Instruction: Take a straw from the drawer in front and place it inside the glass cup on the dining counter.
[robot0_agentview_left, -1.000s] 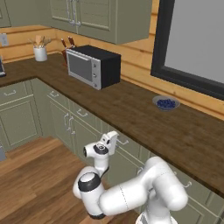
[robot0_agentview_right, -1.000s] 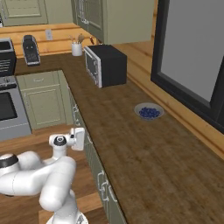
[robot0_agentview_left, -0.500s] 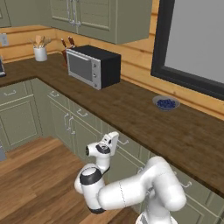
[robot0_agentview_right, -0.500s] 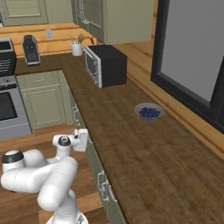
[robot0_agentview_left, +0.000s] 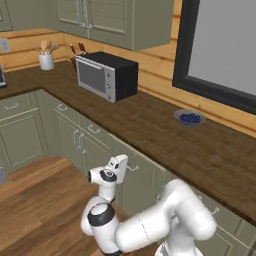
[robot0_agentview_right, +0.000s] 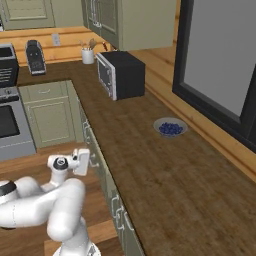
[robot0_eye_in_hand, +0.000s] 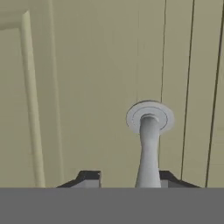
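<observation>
The tool sits right against the sage-green drawer front under the bench, at its silver bar handle. In the hand view only the tips of its fingers show either side of the handle's post, cut off below; I cannot tell whether they grip. A bowl of blueberries sits far right.

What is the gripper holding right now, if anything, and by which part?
It cannot be told for sure. In the hand view the gripper sits at the drawer's silver handle, fingertips either side of its post, but contact is not visible.
</observation>
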